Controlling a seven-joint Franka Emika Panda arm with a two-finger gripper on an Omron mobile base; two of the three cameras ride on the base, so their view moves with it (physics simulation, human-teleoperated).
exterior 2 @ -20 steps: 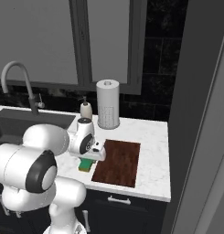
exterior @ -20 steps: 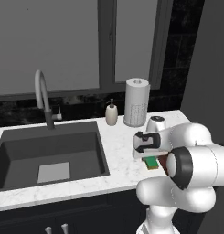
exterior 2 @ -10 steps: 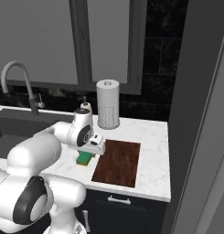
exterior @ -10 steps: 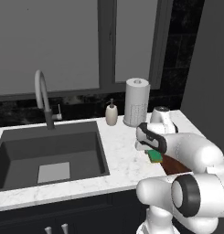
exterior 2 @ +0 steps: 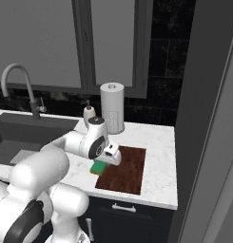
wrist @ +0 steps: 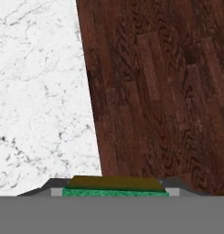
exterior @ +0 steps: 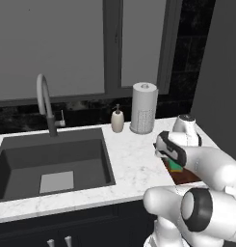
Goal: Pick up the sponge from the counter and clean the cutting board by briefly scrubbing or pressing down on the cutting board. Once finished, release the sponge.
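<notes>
Sponge (wrist: 115, 187) pinched between closed jaws of gripper (exterior 2: 104, 163), carried low over near left edge of cutting board (exterior 2: 123, 169), seemingly just clear of the wood; board flat on counter (exterior 2: 158, 142), right of sink (exterior: 52, 161), paper towel roll (exterior 2: 112, 108) at far side

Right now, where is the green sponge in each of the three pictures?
Left base view: sponge at right, tucked under the hand.
Right base view: sponge centre, at the cutting board's left edge.
Hand view: sponge bottom centre, between the fingers.
Shared landmark: the cutting board.
</notes>
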